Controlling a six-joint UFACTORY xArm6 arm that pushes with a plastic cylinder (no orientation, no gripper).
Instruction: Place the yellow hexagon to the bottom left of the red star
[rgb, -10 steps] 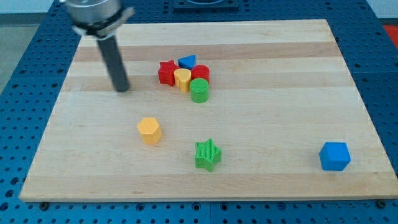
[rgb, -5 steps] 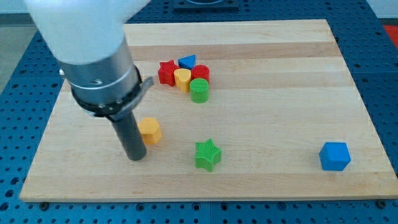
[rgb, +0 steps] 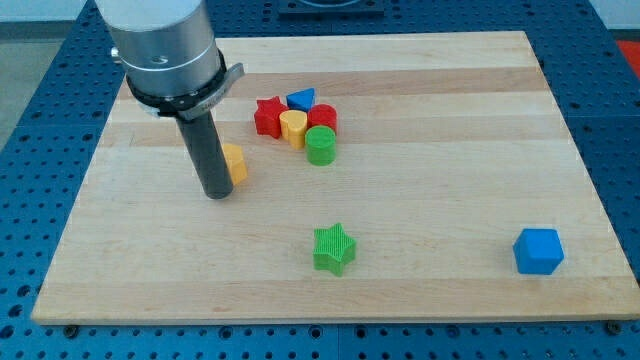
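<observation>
Tip (rgb: 217, 194) touches yellow hexagon's (rgb: 235, 162) left side; red star (rgb: 267, 116) lies up-right, near. No fingers on this rod.

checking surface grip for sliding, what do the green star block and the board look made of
Green star block: looks like 3D-printed plastic, matte; fine vertical ridges line its sides. Pale wooden board: looks like wood, smooth with a light sheen; parallel planks with visible grain streaks. Whether it is varnished cannot be told.
</observation>
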